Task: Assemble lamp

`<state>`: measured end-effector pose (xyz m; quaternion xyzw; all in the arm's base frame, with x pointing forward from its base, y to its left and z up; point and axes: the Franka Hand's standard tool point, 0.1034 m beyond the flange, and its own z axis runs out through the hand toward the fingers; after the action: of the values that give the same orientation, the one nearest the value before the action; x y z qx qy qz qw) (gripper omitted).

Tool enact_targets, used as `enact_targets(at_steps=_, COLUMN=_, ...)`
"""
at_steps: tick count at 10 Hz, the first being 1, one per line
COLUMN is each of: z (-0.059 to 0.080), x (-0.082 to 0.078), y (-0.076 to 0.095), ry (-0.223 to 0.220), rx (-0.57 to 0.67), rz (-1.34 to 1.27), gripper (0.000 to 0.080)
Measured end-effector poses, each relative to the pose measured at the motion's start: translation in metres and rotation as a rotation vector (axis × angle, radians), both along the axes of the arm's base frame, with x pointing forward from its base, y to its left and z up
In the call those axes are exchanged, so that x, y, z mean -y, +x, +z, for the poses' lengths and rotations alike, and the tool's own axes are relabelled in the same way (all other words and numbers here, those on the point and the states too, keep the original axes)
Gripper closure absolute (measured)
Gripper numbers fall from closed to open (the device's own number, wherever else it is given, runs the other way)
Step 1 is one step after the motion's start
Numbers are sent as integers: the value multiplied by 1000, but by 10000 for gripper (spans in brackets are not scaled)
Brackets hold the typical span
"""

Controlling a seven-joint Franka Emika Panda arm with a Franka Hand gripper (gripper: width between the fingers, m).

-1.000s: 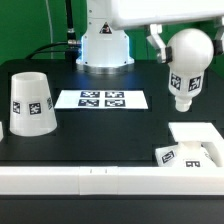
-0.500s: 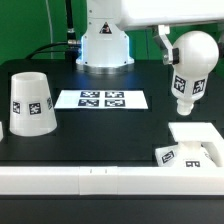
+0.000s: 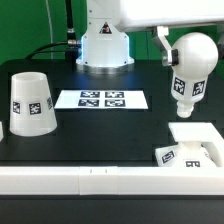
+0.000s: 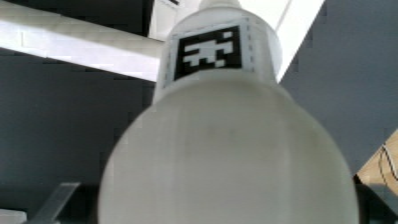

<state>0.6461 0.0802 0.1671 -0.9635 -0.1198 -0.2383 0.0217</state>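
Pincer clamped on bulb, held aloft at exterior view's right, neck pointed down, judged ready for seating into base below, near edge. Shade parked at exterior view's left, well clear.

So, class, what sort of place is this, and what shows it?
Most likely a robotics lab bench: a black table with a marker board, a robot arm's white pedestal behind, and tagged white lamp parts, the shade and the bulb held aloft.

even bright lighting, soft shadows, low resolution, wrist view blurred up close
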Motion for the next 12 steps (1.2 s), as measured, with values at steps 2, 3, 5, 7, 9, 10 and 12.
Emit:
enact_targets(at_steps=2, z=-7, x=-7, y=-4, ry=-1, rx=4, rz=10, gripper=222)
enact_targets(at_steps=3, z=-8, x=-8, y=-4, ry=-1, rx=4, rz=13, gripper=222)
enact_targets(at_steps=5, z=-15, x=-8, y=-8, ry=-2, rx=-5, rz=12, gripper=222)
enact_targets(at_steps=7, z=-18, x=-9, y=-9, ry=-3, rx=-9, rz=13, gripper=222)
enact_targets(at_steps=9, z=-24, x=-9, y=-10, ry=-3, rx=-17, rz=14, gripper=222)
enact_targets(at_steps=10, z=-26, x=-9, y=-10, ry=-3, rx=-21, rz=14, gripper=222)
enact_targets(at_steps=12, z=-34, x=-9, y=-13, ry=-4, rx=-33, rz=14, gripper=222)
